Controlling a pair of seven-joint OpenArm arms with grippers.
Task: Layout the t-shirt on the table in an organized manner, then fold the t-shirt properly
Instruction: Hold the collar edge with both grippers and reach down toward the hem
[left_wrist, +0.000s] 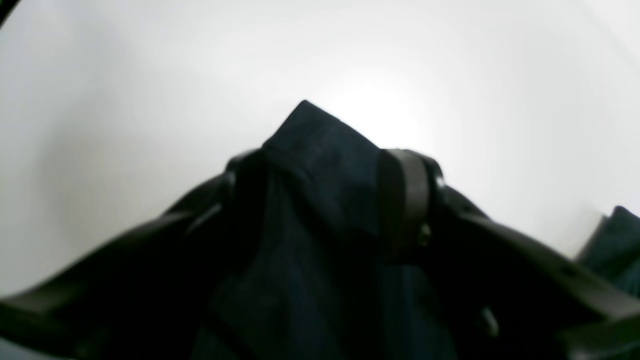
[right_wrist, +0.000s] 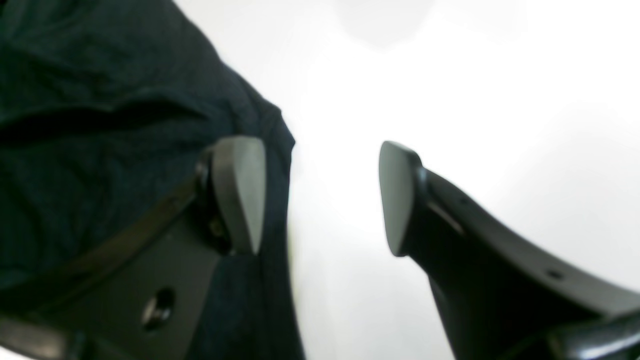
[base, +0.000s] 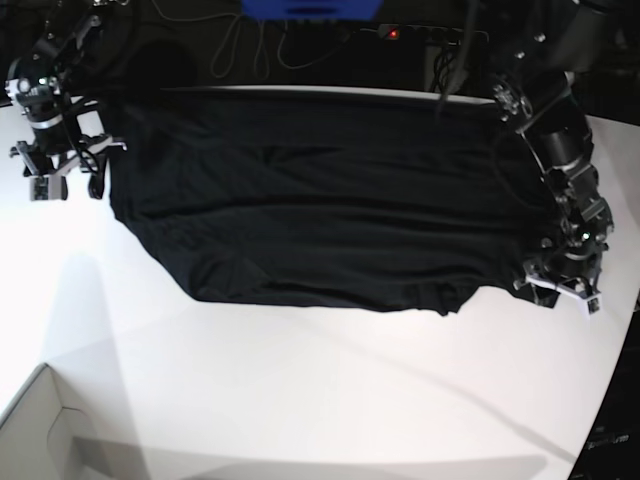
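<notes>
The black t-shirt (base: 320, 200) lies spread wide across the far half of the white table (base: 300, 390), with wrinkles and an uneven near edge. My left gripper (left_wrist: 325, 170) is part open around a corner of the shirt (left_wrist: 320, 150), which pokes out between the fingers. In the base view it (base: 562, 285) sits at the shirt's near right corner. My right gripper (right_wrist: 317, 195) is open over the bare table (right_wrist: 450, 100), with one finger (right_wrist: 240, 190) over the shirt's edge (right_wrist: 100, 125). In the base view it (base: 72, 182) sits at the shirt's left end.
A pale box corner (base: 40, 425) stands at the near left. A blue object (base: 310, 8), cables and a power strip with a red light (base: 395, 32) lie behind the table. The table's curved edge (base: 610, 400) runs along the right.
</notes>
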